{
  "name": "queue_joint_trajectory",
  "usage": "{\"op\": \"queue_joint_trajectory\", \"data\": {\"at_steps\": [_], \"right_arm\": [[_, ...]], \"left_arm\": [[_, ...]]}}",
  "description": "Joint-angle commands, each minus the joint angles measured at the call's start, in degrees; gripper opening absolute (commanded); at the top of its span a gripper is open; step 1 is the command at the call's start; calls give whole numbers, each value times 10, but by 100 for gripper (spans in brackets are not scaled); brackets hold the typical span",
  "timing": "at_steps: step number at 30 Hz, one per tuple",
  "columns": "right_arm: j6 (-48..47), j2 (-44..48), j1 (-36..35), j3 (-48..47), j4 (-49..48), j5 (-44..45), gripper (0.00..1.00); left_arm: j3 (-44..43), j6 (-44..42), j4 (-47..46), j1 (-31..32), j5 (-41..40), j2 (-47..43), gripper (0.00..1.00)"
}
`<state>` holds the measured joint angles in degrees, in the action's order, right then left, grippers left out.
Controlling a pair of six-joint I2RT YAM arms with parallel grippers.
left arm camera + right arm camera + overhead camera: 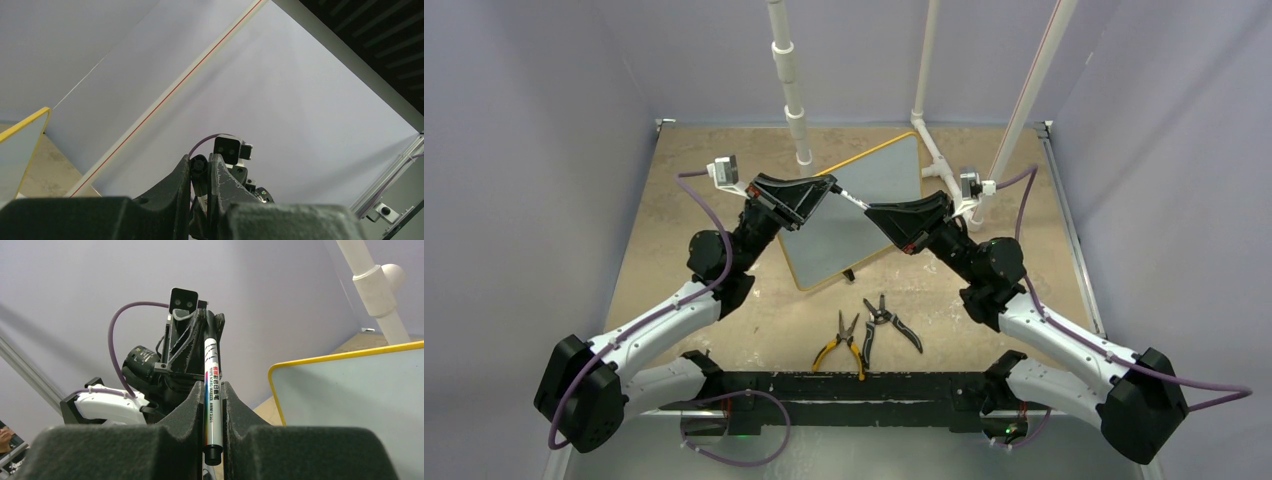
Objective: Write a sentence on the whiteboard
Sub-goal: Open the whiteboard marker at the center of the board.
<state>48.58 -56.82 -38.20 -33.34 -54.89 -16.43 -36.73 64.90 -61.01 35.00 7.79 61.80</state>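
Observation:
The whiteboard [829, 250] lies at an angle on the table, yellow-rimmed, with no sentence showing on its visible face. A white marker [852, 199] hangs tilted above it, held at both ends. My left gripper [828, 188] is shut on the marker's black cap end [200, 166]. My right gripper [874, 213] is shut on the marker's barrel [212, 390], with the black tail end sticking out toward the camera. The board's corner shows in the left wrist view [15, 150], and part of the board shows in the right wrist view [350, 400].
Yellow-handled pliers [844, 342] and black-handled pliers [890, 322] lie on the table in front of the board. White PVC pipes [795, 90] stand behind the board, with a fitting [934, 150] beside its far right corner. Purple walls enclose the table.

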Motion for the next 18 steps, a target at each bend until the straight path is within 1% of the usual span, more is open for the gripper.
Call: {"op": "queue_joint_trajectory", "data": {"at_steps": [1, 18], "right_arm": [[-7, 40, 11, 18, -20, 13, 0], [-13, 53, 11, 22, -9, 23, 0]], "left_arm": [[-21, -39, -125, -63, -187, -45, 0], [-29, -45, -108, -75, -186, -57, 0]]}}
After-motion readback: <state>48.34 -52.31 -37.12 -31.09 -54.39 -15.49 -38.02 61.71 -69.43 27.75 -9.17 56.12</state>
